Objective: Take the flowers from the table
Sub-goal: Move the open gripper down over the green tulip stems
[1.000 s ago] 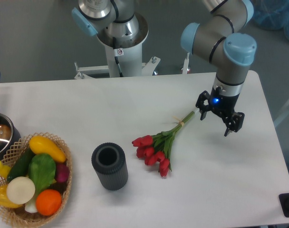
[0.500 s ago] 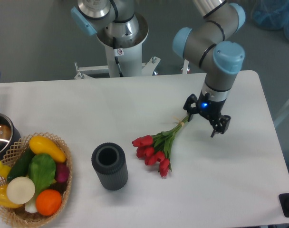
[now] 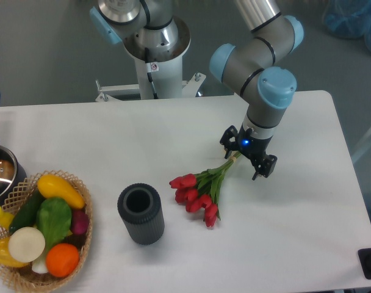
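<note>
The flowers (image 3: 201, 190), a bunch of red tulips with green stems, lie flat on the white table (image 3: 173, 134), heads toward the lower left and pale tied stem ends toward the upper right. My gripper (image 3: 244, 157) hangs right over those stem ends, open, one finger on each side of them. The very tips of the stems are hidden under the gripper. I cannot tell whether the fingers touch the stems.
A dark grey ribbed cylinder cup (image 3: 141, 213) stands left of the tulip heads. A wicker basket (image 3: 82, 201) of colourful vegetables sits at the front left, with a metal pot (image 3: 1, 174) behind it at the left edge. The robot base (image 3: 156, 49) rises behind the table.
The gripper has travelled left and slightly down across the table, from right of the stem ends to directly over them. The flowers have not moved.
</note>
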You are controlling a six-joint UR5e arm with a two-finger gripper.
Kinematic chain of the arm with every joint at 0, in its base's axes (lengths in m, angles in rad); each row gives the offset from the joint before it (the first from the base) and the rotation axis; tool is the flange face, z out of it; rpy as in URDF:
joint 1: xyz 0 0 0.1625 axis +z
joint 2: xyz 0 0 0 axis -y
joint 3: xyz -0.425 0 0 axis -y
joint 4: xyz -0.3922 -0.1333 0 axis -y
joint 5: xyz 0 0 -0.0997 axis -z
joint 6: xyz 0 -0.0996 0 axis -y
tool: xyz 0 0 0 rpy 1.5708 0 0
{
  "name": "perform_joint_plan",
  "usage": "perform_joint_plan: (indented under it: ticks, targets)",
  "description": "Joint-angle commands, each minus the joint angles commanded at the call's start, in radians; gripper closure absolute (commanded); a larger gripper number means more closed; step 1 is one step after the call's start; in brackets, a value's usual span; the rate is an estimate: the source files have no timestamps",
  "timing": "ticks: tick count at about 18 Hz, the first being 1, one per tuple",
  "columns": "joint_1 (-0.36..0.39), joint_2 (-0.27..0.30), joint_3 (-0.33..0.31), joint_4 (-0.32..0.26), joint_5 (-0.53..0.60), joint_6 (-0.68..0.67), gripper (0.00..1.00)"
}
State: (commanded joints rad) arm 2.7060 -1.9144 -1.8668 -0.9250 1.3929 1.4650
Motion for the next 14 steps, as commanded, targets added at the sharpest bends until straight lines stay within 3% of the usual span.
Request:
perform_joint_plan:
  ticks: [14]
  targets:
    - [-0.017,-0.024,-0.041,0.002,0.002,-0.029,0.0]
